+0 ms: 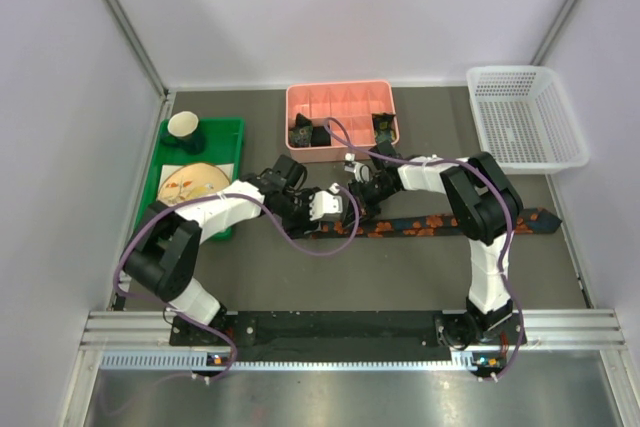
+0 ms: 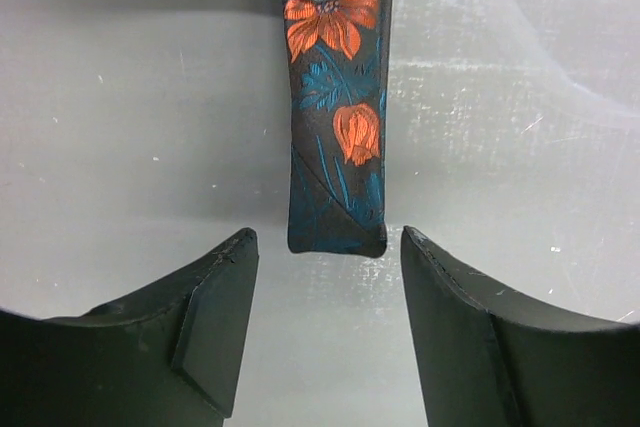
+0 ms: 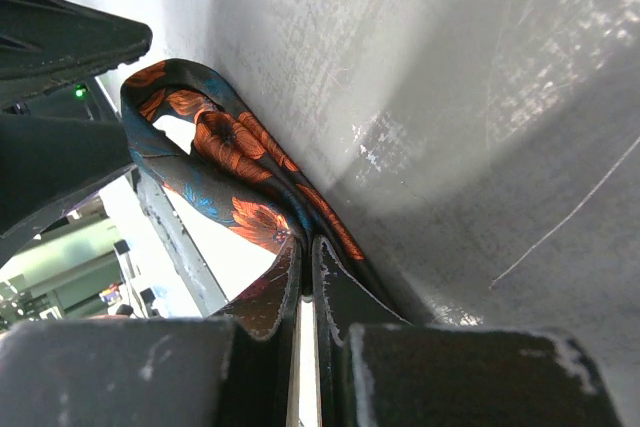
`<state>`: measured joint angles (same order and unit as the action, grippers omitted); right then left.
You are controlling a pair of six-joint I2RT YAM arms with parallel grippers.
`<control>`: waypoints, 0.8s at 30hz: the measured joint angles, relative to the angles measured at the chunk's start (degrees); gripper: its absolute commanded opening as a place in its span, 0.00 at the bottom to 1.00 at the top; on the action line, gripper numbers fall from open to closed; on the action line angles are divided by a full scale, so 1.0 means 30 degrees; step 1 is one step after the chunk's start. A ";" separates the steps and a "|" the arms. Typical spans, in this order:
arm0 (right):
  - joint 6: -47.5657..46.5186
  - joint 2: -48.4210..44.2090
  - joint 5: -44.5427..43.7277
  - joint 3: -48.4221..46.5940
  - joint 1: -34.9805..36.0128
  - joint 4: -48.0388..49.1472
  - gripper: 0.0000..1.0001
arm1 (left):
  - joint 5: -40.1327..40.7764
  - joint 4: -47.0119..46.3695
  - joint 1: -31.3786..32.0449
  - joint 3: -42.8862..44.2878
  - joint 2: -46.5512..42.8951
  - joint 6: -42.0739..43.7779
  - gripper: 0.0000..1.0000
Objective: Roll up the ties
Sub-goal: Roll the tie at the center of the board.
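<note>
Left gripper (image 2: 328,242) is held open, its jaws straddling the narrow end of the tie (image 2: 338,147), presumably so a roll can be started. Right gripper (image 3: 308,252) is clamped on the tie, and a loop is raised off the table (image 1: 400,277).

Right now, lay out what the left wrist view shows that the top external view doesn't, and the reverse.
Only the left wrist view: the folded narrow tip of the tie, with orange flowers and teal leaves, lying between the fingers of the open left gripper, touching neither. Only the top external view: the tie's run to the right, the pink box, green tray and white basket. Both: the tie on the grey table.
</note>
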<state>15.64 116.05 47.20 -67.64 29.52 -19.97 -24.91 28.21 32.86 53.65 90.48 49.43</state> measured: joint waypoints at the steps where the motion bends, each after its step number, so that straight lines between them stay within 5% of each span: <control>1: 0.0000 0.0000 0.0000 0.0000 0.0000 0.0000 0.00 | -0.0095 -0.0036 0.0000 0.0000 0.0000 -0.0015 0.65; 10: 0.0000 0.0007 0.0000 0.0000 0.0000 0.0007 0.00 | -0.0561 0.0036 0.0000 0.0015 0.0772 0.0000 0.41; 24: 0.0015 0.0015 -0.0022 0.0000 0.0000 0.0007 0.00 | -0.1756 0.0226 0.1107 0.1938 0.0794 -0.1202 0.38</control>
<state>15.68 116.09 47.13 -67.64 29.52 -19.94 -30.17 28.88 36.18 59.46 92.86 45.82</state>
